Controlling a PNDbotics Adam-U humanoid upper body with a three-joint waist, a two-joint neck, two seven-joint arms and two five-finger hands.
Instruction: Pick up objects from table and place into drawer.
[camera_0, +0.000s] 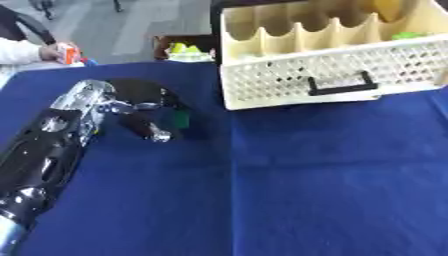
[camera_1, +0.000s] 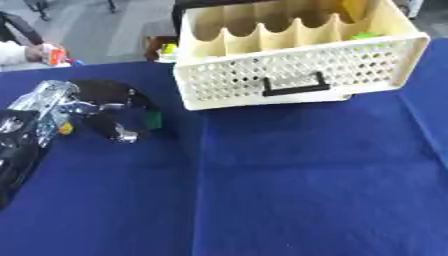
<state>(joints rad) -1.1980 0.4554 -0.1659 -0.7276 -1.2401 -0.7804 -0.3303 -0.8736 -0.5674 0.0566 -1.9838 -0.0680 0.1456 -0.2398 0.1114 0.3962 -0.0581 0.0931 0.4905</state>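
A blue cloth covers the surface (camera_0: 306, 190), with grey floor beyond its far edge. From the left, one arm reaches in, and the left hand (camera_0: 144, 107) has its fingers curled around one small green object (camera_0: 181, 119), held just above the cloth. To the right stands one cream perforated drawer (camera_0: 332, 75) with a black handle (camera_0: 343, 85); inside its dividers lies one green item (camera_0: 407, 36).

even bright light, overall motion blur, soft shadows
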